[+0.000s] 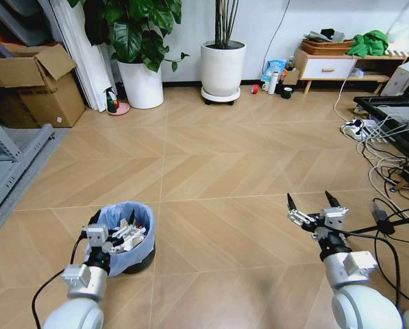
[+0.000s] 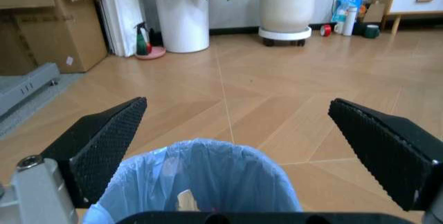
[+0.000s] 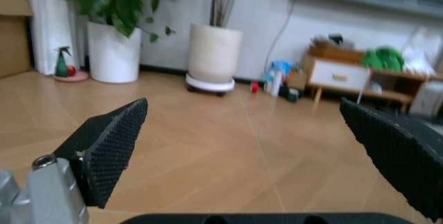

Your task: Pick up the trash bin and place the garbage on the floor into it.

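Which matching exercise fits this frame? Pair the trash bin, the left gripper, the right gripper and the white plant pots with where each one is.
Things:
1. trash bin
2. left gripper
3. right gripper
4. white plant pots

Places:
A. by the far wall
B. jaws open over bare floor
C. on the floor, blue bag holding litter
D. jaws open at the bin's rim

Pairs: 1-C, 2-D, 3-B, 4-A

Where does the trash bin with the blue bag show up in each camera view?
Head view: trash bin at lower left, under the left hand.
Left wrist view: its blue-lined rim at bottom centre, between the open fingers.
Right wrist view: not in it.
Shared landmark: the white plant pot.
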